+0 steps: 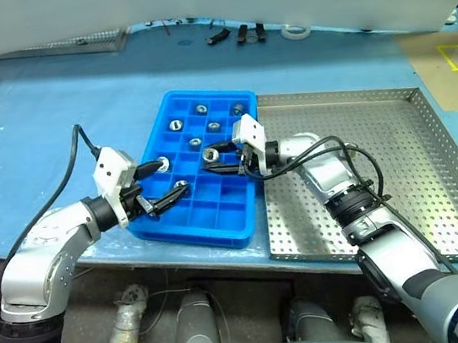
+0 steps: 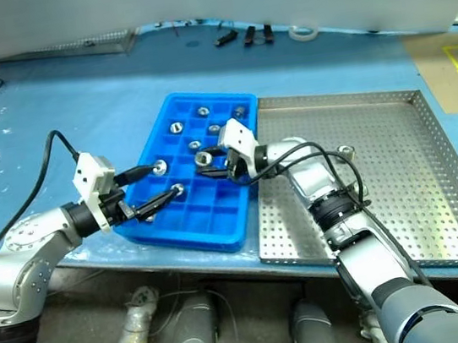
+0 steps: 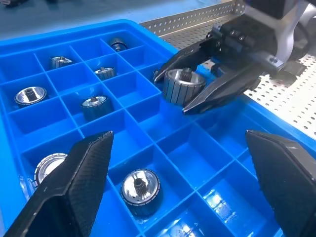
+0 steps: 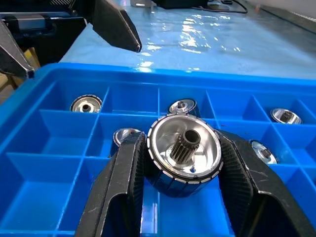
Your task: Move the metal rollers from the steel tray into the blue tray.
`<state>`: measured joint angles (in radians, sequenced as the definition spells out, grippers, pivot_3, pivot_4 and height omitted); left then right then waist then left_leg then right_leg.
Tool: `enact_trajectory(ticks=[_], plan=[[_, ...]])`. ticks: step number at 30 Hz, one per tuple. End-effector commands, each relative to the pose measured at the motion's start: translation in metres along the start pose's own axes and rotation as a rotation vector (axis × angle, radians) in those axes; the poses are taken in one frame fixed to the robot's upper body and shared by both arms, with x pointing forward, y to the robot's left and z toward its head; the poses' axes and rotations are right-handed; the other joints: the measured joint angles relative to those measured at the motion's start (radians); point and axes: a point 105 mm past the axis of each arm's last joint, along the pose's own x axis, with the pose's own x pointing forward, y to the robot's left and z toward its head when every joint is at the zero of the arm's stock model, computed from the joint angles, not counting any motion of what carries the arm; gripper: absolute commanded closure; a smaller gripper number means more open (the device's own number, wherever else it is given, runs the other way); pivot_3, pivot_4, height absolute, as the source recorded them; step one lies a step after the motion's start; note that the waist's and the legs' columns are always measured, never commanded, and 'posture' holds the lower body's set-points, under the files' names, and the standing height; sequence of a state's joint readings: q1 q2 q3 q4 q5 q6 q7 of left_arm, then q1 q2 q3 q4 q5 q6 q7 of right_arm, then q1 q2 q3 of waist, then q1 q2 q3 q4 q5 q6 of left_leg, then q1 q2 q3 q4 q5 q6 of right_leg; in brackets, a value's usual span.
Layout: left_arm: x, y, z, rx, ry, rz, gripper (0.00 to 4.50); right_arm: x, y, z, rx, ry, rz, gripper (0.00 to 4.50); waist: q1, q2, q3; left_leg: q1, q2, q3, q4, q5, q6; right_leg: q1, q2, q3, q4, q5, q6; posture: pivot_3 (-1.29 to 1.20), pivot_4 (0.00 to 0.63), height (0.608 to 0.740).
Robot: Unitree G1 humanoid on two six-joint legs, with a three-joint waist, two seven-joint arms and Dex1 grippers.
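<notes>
I have a roller (image 4: 183, 154) pinched between the right gripper's (image 1: 221, 157) two fingers, its toothed hub facing the wrist camera, and it hangs over the middle of the blue tray (image 1: 218, 217), above the cells rather than down in one. Eight other rollers already sit singly in cells, most towards the far end, three near the left edge. The cells on the near right side look empty, and so do the ones just below my load.

My left gripper (image 1: 167, 184) stands wide open with nothing in it, its fingertips over the tray's left edge, close to the roller (image 3: 140, 184) lying in the cell there. The steel tray (image 1: 437, 193) lies just right of the blue one, touching or nearly so; I see no rollers on its perforated floor, though my right arm covers part of it.

To place this well, I judge I should centre the roller over one empty cell, clear of the dividers, lower it until it is well inside the walls, and only then spread the fingers. Dropping from this height risks a bounce onto a divider or into a filled cell. I'd also keep the left gripper back to avoid a clash.
</notes>
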<state>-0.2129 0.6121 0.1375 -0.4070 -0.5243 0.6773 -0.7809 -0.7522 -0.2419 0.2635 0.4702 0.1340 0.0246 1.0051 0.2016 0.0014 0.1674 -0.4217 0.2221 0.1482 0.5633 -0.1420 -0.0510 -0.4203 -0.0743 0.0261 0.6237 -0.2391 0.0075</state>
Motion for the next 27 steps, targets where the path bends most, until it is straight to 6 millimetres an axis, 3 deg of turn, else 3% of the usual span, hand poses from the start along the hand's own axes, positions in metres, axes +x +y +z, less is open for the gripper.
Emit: enact_trajectory(ticks=[1,8,13,16,21,27], plan=[[0.002,-0.002,0.010,0.033,-0.020,-0.019,0.00,0.002,-0.009,0.007,-0.053,-0.018,-0.058,2.42,0.000,0.000,0.000,0.000,0.000,0.000,0.000,0.000,0.000,0.000,0.000,0.000,0.000,0.000,0.000,0.34,0.150,0.740],[0.008,-0.005,0.011,0.031,-0.018,-0.054,0.00,0.004,-0.015,0.004,-0.058,-0.011,-0.135,0.13,-0.003,0.000,0.000,0.000,0.000,0.000,0.000,0.000,0.000,0.000,0.000,0.000,0.000,0.000,0.000,0.30,0.150,0.740],[0.015,-0.005,0.013,0.030,-0.019,-0.099,0.00,-0.010,-0.023,0.019,-0.074,-0.049,-0.167,0.13,-0.011,0.000,0.000,0.000,0.000,0.000,0.001,0.000,-0.001,0.000,0.000,0.000,0.001,0.000,0.000,0.25,0.150,0.740],[0.024,-0.004,0.015,0.034,-0.024,-0.140,0.00,-0.029,-0.029,0.031,-0.085,-0.066,-0.202,0.13,-0.015,0.000,0.000,0.000,0.000,0.000,0.001,0.000,-0.001,0.000,0.000,0.000,0.001,0.002,0.003,0.18,0.150,0.740],[0.049,-0.010,0.020,0.045,-0.041,-0.253,0.00,-0.077,-0.032,0.036,-0.115,-0.024,-0.299,0.13,-0.032,-0.001,0.000,0.000,-0.001,0.001,0.002,0.001,-0.001,0.001,0.001,0.001,0.001,0.003,0.005,0.04,0.150,0.740],[0.077,-0.017,0.023,0.064,-0.059,-0.381,0.00,-0.143,-0.026,0.018,-0.051,0.082,-0.485,0.13,-0.076,-0.001,0.000,0.001,-0.001,0.001,0.001,0.001,-0.001,0.001,0.001,0.002,0.001,0.003,0.006,-0.08,0.150,0.740]])
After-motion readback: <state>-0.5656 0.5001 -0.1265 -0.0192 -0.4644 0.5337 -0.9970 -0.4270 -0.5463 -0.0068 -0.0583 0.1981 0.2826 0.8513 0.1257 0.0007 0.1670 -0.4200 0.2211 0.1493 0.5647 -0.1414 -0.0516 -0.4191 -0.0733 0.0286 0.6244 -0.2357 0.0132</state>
